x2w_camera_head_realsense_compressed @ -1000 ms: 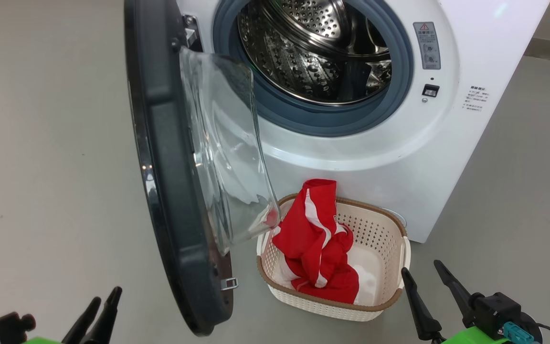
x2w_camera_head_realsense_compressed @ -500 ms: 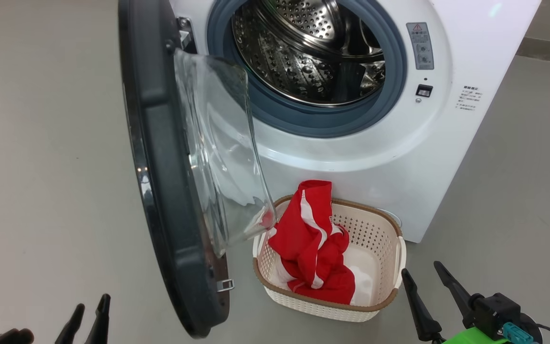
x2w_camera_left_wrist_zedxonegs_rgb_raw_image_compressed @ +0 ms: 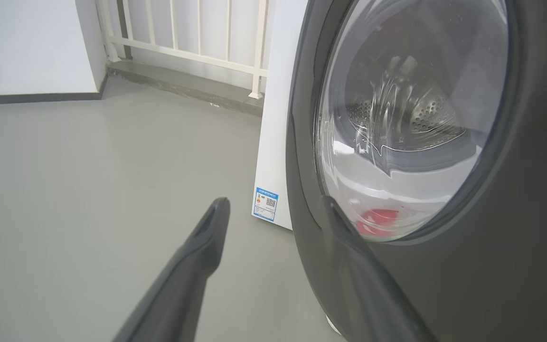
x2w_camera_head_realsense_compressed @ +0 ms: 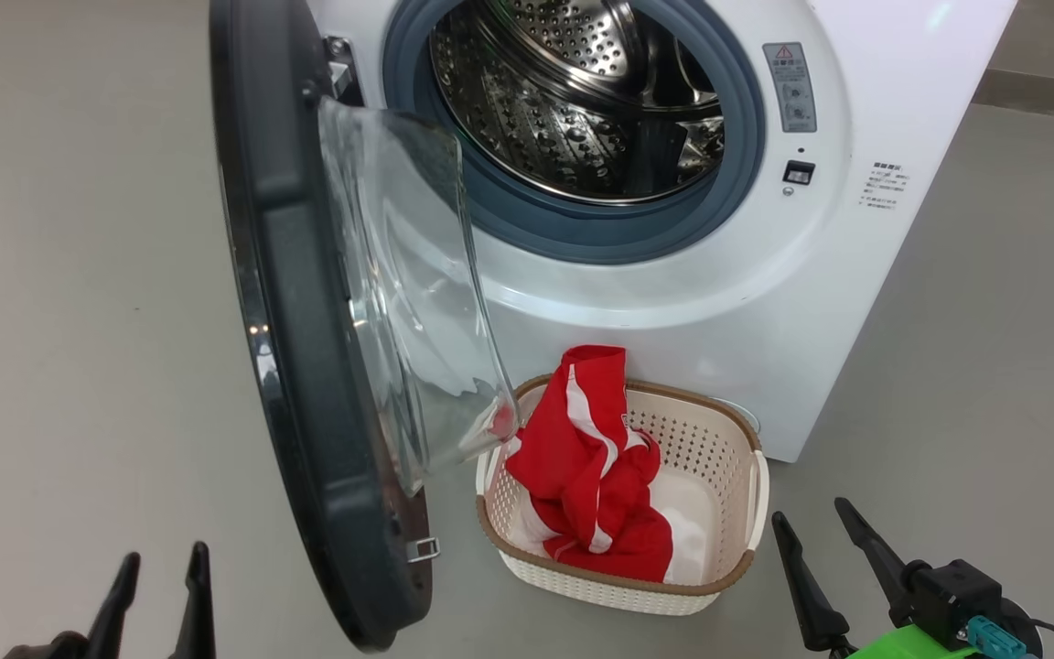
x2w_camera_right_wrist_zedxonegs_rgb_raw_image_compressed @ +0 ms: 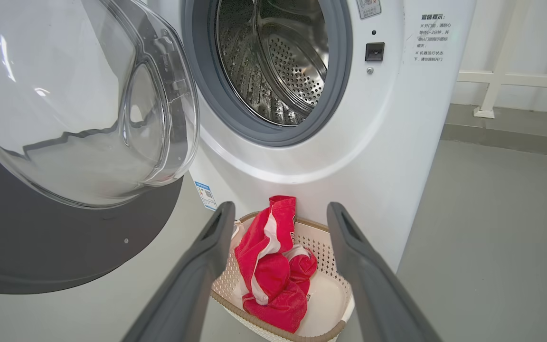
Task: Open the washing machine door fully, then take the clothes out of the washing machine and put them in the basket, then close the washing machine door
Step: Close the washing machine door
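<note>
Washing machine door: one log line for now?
door: open | clothes: in basket | left fingers: open, holding nothing | right fingers: open, holding nothing

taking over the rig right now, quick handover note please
Left end effector: open, empty, at the outer side of the washing machine door.
Right end effector: open, empty, beside the basket.
Done: door wide open, red clothes in the basket in front of the washing machine, drum looks empty.
Left: close the door.
</note>
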